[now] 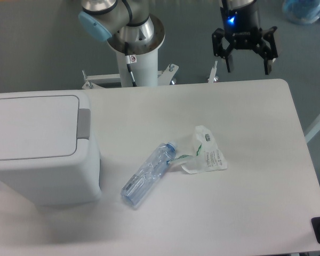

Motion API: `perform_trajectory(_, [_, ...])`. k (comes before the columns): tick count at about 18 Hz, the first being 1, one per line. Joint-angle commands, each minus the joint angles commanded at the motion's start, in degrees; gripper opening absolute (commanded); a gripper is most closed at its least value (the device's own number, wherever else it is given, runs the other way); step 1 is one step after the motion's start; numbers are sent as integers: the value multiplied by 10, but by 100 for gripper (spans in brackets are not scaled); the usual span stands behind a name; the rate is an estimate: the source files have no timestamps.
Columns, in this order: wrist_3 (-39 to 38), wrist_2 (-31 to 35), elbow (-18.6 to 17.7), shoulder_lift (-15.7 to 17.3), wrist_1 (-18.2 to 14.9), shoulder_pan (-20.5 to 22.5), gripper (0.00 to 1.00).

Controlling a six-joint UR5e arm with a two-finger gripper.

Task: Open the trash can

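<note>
One trash can (pixel 40 149) cropped left, pincer (pixel 247 66) spread

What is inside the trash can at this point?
Nothing inside shows. The trash can has its flat white lid closed, the grey push tab at its right edge, so the contents are hidden. The claw hangs open, far from it, beyond the table's far edge.

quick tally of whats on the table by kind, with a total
trash can: 1
plastic bottle: 1
crumpled wrapper: 1
total: 3

The gripper hangs open beyond the table's far edge, holding nothing, so it is not counted.
</note>
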Motion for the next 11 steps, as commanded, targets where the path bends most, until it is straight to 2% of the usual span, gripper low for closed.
perform_trajectory(7, [-6,4,2,2,-3,0,100])
perform_trajectory(11, [-112,-9,4,2,-3,-20,100])
